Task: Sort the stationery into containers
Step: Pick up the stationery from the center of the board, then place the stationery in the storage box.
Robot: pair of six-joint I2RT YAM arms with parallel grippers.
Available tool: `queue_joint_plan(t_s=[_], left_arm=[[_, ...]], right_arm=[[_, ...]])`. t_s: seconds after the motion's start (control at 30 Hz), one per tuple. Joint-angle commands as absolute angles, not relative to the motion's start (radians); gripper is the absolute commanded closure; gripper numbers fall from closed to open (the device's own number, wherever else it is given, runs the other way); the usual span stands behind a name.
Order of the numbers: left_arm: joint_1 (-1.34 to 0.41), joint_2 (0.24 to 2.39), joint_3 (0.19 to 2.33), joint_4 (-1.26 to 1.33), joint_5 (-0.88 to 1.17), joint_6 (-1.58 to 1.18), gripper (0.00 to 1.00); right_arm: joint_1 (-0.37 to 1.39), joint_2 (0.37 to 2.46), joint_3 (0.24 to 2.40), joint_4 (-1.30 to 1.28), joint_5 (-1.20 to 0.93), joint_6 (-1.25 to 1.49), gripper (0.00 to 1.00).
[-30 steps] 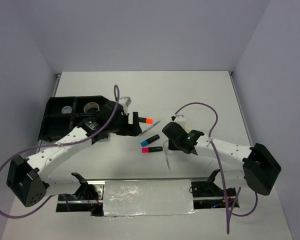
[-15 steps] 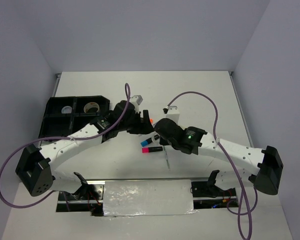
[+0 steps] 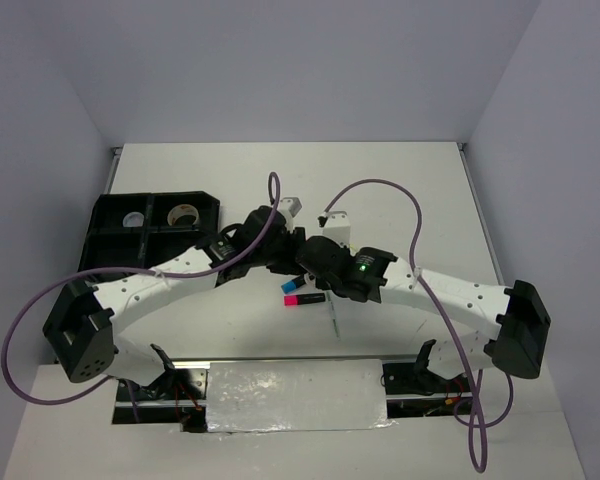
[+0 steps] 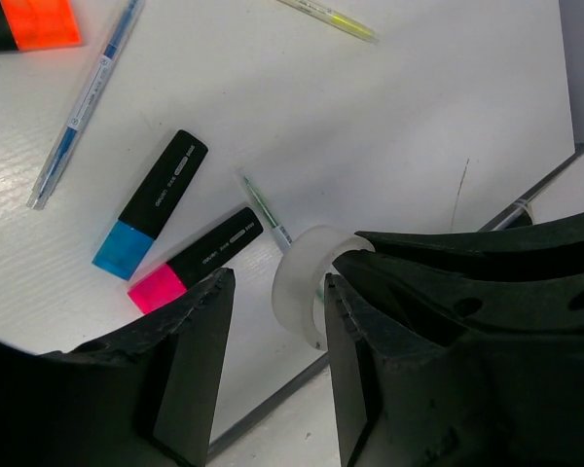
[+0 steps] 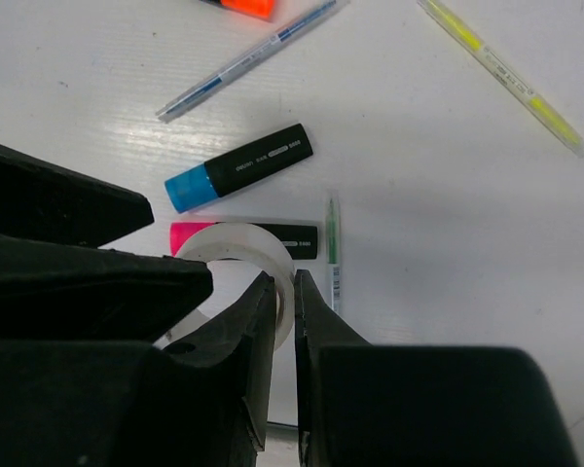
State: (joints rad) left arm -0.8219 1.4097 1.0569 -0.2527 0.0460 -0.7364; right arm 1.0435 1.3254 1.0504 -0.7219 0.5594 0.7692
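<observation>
A clear tape roll (image 5: 229, 243) hangs above the table with my right gripper (image 5: 284, 287) shut on its wall. My left gripper (image 4: 277, 289) stands open around the same tape roll (image 4: 302, 282). The roll lies against its right finger, and a gap shows at the left finger. The two grippers meet mid-table, left gripper (image 3: 283, 252) against right gripper (image 3: 305, 258). Below lie a blue highlighter (image 4: 151, 204), a pink highlighter (image 4: 195, 261), an orange highlighter (image 4: 29, 24), a blue pen (image 4: 83, 107), a green pen (image 5: 333, 253) and a yellow pen (image 5: 501, 73). The black tray (image 3: 108, 252) stands at the far left.
Two tape rolls (image 3: 134, 219) (image 3: 184, 214) lie in the tray's back compartments. A thin pen (image 3: 336, 322) rests near the table's front edge, by a foil-covered strip (image 3: 295, 393). Purple cables loop over both arms.
My left arm has swung right to meet the right gripper, and its jaws have narrowed around the tape roll. The right arm has carried the roll left and farther from the front edge.
</observation>
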Motion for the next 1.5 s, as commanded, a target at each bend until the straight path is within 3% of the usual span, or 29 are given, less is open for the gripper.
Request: queue_joint_plan(t_s=[0.0,0.2,0.23,0.27,0.33,0.37,0.47,0.53,0.6,0.63,0.73,1.03,1.3,1.4,1.47], left_arm=[[-0.836,1.417,1.106,-0.25,0.025,-0.729,0.45],[-0.856,1.448,1.112,-0.259,0.028,-0.716,0.48],[-0.861,1.459,1.114,-0.261,0.023,-0.715,0.52],[-0.865,1.462,1.115,-0.265,0.017,-0.715,0.65],[-0.868,1.47,1.118,-0.278,0.005,-0.71,0.77],[-0.871,1.471,1.121,-0.282,0.005,-0.709,0.88],[-0.871,1.479,1.134,-0.307,-0.038,-0.701,1.0],[-0.87,1.482,1.14,-0.313,-0.051,-0.698,1.0],[-0.87,1.477,1.144,-0.327,-0.096,-0.704,1.0],[-0.867,1.476,1.152,-0.337,-0.125,-0.707,1.0],[-0.818,1.483,1.181,-0.388,-0.201,-0.716,1.0],[-0.413,1.468,1.229,-0.449,-0.268,-0.735,1.0],[-0.063,1.696,1.448,-0.569,-0.351,-0.71,1.0],[-0.012,1.764,1.489,-0.578,-0.36,-0.696,0.91],[0.027,1.804,1.506,-0.592,-0.367,-0.693,0.9]], right_arm=[[1.054,1.339,1.111,-0.723,0.607,0.788,0.91],[1.052,1.336,1.118,-0.704,0.604,0.785,0.91],[1.055,1.341,1.133,-0.71,0.604,0.784,0.91],[1.055,1.342,1.137,-0.715,0.604,0.784,0.91],[1.063,1.339,1.14,-0.71,0.603,0.781,0.91],[1.063,1.336,1.138,-0.707,0.601,0.781,0.9],[1.065,1.322,1.129,-0.695,0.597,0.781,0.89],[1.065,1.309,1.118,-0.667,0.58,0.772,0.85],[1.063,1.295,1.094,-0.637,0.551,0.758,0.47],[1.065,1.273,1.085,-0.614,0.546,0.761,0.23],[1.063,1.221,1.055,-0.594,0.548,0.772,0.05],[1.058,1.063,1.0,-0.637,0.607,0.781,0.0],[1.055,1.043,0.948,-0.623,0.574,0.744,0.0],[1.054,1.031,0.934,-0.614,0.574,0.73,0.0],[1.052,1.031,0.933,-0.609,0.571,0.719,0.0]])
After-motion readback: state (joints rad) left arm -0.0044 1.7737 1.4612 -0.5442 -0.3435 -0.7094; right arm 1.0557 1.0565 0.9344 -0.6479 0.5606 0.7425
